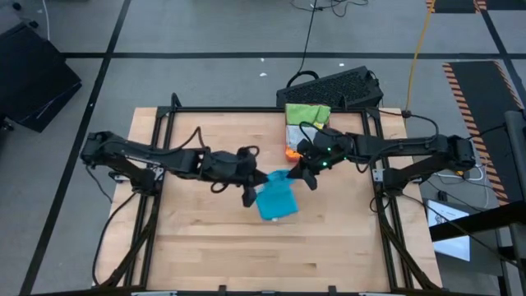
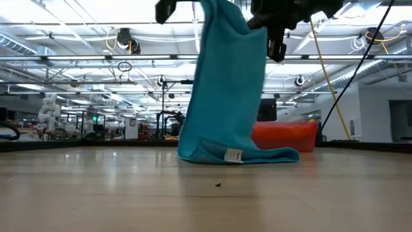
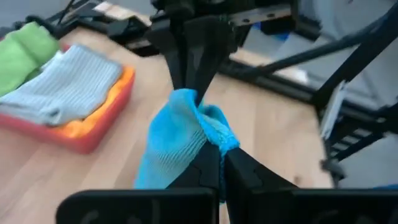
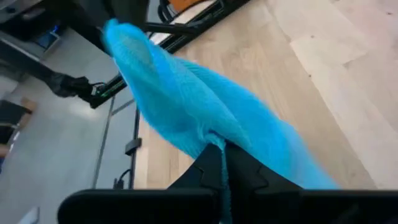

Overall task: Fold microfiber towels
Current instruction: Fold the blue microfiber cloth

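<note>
We are pinching the bright blue towel with both grippers at once. The left gripper is pressed together on one upper corner of the cloth; in the left wrist view its dark fingers are meeting on a bunched blue edge. The right gripper is likewise squeezed shut on the opposite upper corner, and in the right wrist view the blue fabric is running up out of its closed fingers and away toward the other arm.

Between the two grips the towel is hanging above the table. In the low view it is draping down as a tall blue sheet, and its lower hem is lying crumpled on the wood, with a small white label showing on that hem. From above, the cloth is sitting near the middle of the table, slightly to the right of centre.

Farther out, behind the right gripper toward the far right corner of the table, the pink-red tray is standing with other towels piled in it: a bright green towel at the far end and a grey towel lying over an orange towel. Beyond the far edge of the table a black case is lying on the floor.
</note>
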